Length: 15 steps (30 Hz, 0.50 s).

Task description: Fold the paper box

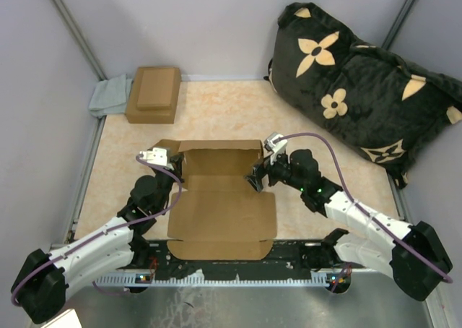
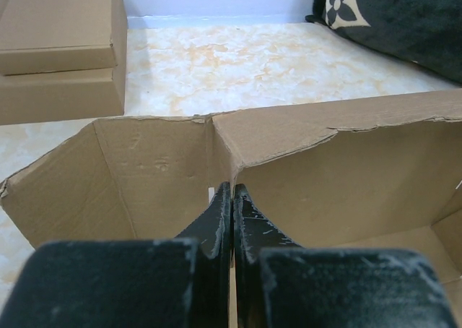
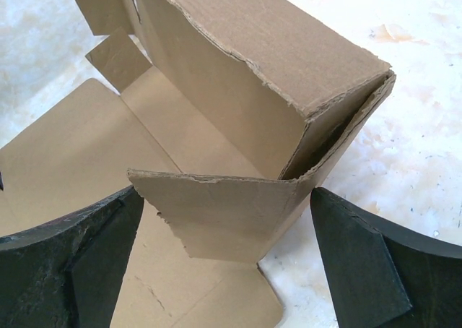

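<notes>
From above, the paper box [image 1: 220, 205] lies mid-table with its far wall raised. The left gripper [image 1: 175, 170] is at the box's far left corner and the right gripper [image 1: 258, 178] at its right side. Left wrist: fingers [image 2: 220, 219] pressed shut, pinching the box's cardboard edge. Right wrist: fingers [image 3: 346, 256] spread wide, straddling a side flap [image 3: 216, 212] without clamping it.

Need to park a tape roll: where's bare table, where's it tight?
Widest bare table: far strip between the stacked boxes and the pillow, behind the paper box. Also the left edge beside the left arm. Crowded: the box's sides, at the left gripper and right gripper.
</notes>
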Each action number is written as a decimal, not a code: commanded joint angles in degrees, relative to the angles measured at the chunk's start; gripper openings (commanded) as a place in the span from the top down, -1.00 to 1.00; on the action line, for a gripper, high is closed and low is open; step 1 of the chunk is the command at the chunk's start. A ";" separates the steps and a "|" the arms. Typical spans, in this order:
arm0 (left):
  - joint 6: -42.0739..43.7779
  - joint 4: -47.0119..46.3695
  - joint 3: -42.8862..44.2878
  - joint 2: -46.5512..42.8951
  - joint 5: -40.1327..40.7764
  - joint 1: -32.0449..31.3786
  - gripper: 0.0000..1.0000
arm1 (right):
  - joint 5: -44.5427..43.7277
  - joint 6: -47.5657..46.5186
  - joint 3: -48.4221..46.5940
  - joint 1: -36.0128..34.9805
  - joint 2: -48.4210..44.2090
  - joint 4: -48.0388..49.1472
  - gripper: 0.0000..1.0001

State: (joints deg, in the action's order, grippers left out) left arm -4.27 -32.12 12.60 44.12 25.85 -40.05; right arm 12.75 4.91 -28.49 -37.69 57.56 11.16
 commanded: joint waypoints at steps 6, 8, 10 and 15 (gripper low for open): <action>-0.98 0.83 1.29 -0.80 -0.05 -0.46 1.00 | -4.40 0.65 -1.93 -0.31 -6.04 -3.65 -0.98; -1.09 0.83 1.37 -0.82 0.04 -0.46 1.00 | -5.73 1.44 -1.48 -0.32 -9.68 -4.34 -0.98; -1.08 0.82 1.54 -0.68 0.08 -0.46 1.00 | -7.71 1.85 -0.97 -0.33 -13.46 -5.04 -0.98; -1.17 0.65 1.72 -0.38 0.01 -0.51 1.00 | -25.08 4.23 1.53 -0.30 -21.46 -6.43 -0.97</action>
State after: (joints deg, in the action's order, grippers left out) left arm -4.69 -31.64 12.62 44.01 25.89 -40.14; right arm 3.31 6.66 -28.47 -37.71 41.19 4.40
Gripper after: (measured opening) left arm 0.008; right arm 0.990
